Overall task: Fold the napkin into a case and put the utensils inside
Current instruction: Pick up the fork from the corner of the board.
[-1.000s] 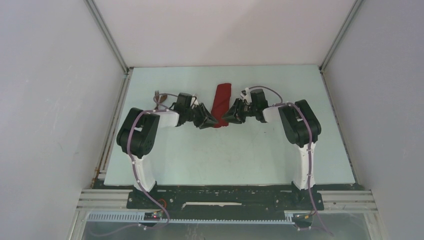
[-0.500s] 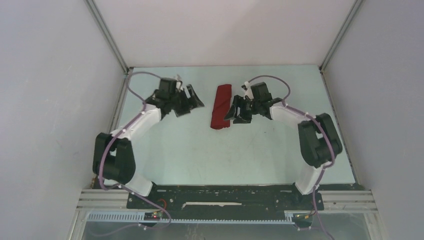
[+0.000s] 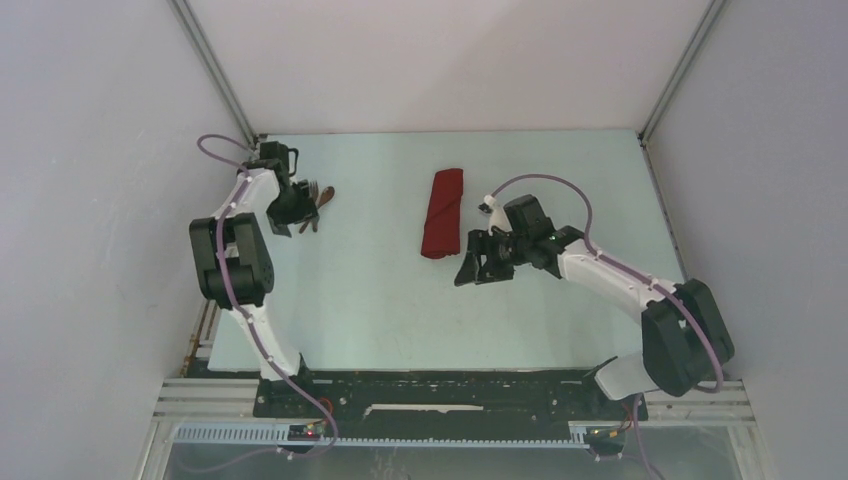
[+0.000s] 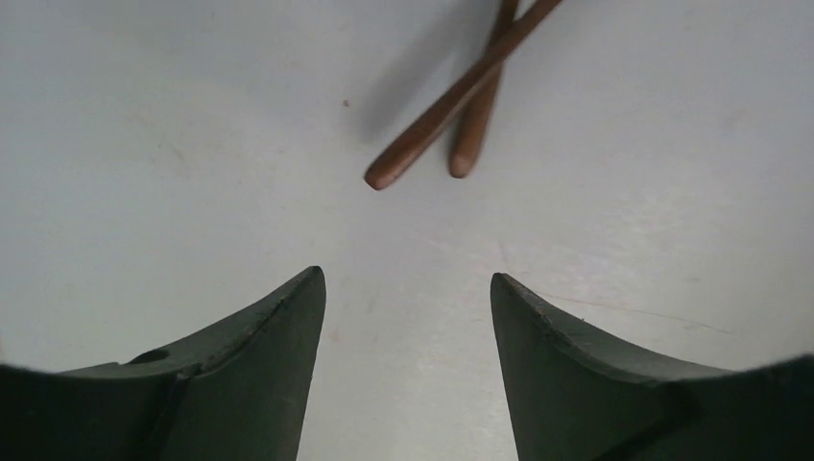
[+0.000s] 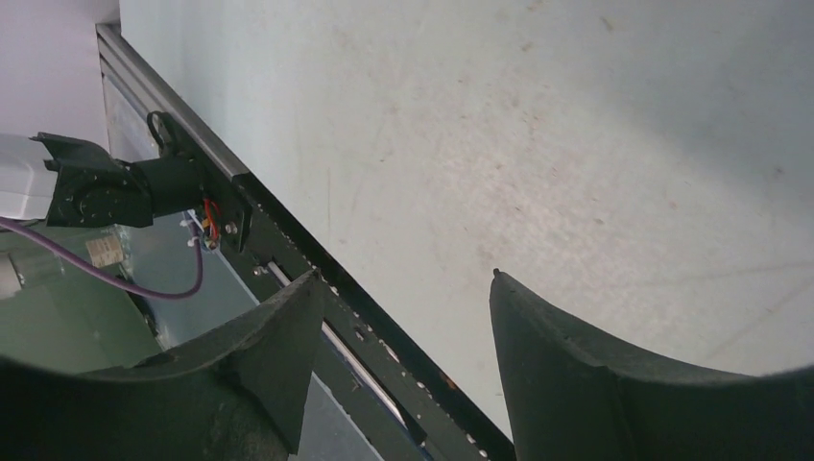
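Wide open and empty at the left gripper (image 4: pixel 408 279), just short of the crossed handle ends of the fork and spoon (image 4: pixel 432 125) at the far left of the table (image 3: pixel 400 310); likewise wide and empty at the right gripper (image 5: pixel 405 277), near the folded red napkin (image 3: pixel 442 212) lying mid-table.

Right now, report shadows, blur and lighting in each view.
Top external: even, soft light, narrow dark red folded cloth strip crisp. Left wrist: thin dark brown wooden utensils cast a soft shadow leftward; left gripper nearly black. Right wrist: pale table shaded towards upper right.
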You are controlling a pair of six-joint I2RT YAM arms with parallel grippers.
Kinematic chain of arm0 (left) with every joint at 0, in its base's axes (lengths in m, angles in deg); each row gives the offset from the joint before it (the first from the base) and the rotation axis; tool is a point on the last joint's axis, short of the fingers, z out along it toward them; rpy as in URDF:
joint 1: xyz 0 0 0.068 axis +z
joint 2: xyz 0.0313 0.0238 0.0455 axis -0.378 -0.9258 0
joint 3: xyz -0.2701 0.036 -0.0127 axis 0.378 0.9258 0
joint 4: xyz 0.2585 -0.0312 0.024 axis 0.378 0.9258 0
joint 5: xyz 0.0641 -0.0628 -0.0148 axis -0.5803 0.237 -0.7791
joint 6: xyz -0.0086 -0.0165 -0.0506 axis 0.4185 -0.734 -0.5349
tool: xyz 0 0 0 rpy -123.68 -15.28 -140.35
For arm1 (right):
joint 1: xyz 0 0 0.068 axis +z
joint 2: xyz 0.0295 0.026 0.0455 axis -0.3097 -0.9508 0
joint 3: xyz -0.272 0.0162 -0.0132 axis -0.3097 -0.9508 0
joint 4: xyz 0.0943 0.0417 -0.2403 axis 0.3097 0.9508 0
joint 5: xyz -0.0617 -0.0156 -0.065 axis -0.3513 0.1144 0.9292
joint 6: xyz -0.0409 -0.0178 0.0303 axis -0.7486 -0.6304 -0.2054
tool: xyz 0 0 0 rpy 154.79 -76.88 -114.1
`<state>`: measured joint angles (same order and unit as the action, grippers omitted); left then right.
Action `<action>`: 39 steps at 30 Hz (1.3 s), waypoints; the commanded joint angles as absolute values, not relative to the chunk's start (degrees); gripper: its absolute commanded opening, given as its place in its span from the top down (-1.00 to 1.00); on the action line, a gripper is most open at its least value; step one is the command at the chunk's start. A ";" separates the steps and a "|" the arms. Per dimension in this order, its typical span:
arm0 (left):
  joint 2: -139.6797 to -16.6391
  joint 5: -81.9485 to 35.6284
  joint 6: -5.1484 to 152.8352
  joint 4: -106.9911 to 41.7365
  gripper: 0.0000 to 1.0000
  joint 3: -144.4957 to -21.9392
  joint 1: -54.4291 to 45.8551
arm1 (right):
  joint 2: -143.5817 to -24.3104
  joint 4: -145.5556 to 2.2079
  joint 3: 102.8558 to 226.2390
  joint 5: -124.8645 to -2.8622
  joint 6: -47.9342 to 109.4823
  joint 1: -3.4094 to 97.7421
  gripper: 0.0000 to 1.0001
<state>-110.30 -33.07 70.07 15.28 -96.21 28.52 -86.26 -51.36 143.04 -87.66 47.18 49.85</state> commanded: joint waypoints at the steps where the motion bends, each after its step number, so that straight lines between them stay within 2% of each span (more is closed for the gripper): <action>1: -114.52 -36.56 78.23 20.81 -0.41 -102.60 28.95 | -81.00 -52.65 140.87 -89.79 45.84 47.86 -0.44; 6: -117.53 -39.06 84.96 21.48 -0.31 -105.10 29.01 | -78.72 -53.47 139.20 -90.88 46.19 46.82 -0.43; 12: -122.32 -38.28 90.36 21.94 0.07 -106.66 28.83 | -76.91 -53.44 138.73 -92.32 45.77 44.56 -0.43; 20: -125.57 -37.17 91.81 21.45 0.05 -109.91 28.85 | -76.86 -54.08 138.40 -93.64 45.62 43.26 -0.41; 26: -127.99 -33.93 93.59 21.43 0.30 -113.50 28.49 | -76.31 -53.37 138.40 -93.26 45.37 43.06 -0.41; 30: -128.94 -30.34 94.33 21.80 0.33 -113.52 27.79 | -75.40 -52.70 138.35 -92.79 45.19 42.78 -0.40; 32: -129.20 -30.42 94.59 21.72 0.47 -113.80 27.43 | -74.93 -52.59 138.35 -92.87 45.31 42.65 -0.40; 34: -129.48 -30.93 94.50 21.90 0.73 -113.96 27.40 | -74.32 -52.30 138.39 -92.81 45.28 42.65 -0.40; 37: -128.40 -33.34 93.99 21.63 0.95 -113.47 27.16 | -73.29 -51.94 138.12 -92.00 45.25 42.61 -0.40; 39: -126.15 -36.81 93.21 20.71 1.00 -112.88 26.40 | -72.41 -51.97 137.59 -91.51 45.25 42.51 -0.40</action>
<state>-129.27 -32.68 93.32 21.31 -111.89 27.38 -75.33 -52.15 138.45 -92.45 46.55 42.88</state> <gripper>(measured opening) 0.039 0.702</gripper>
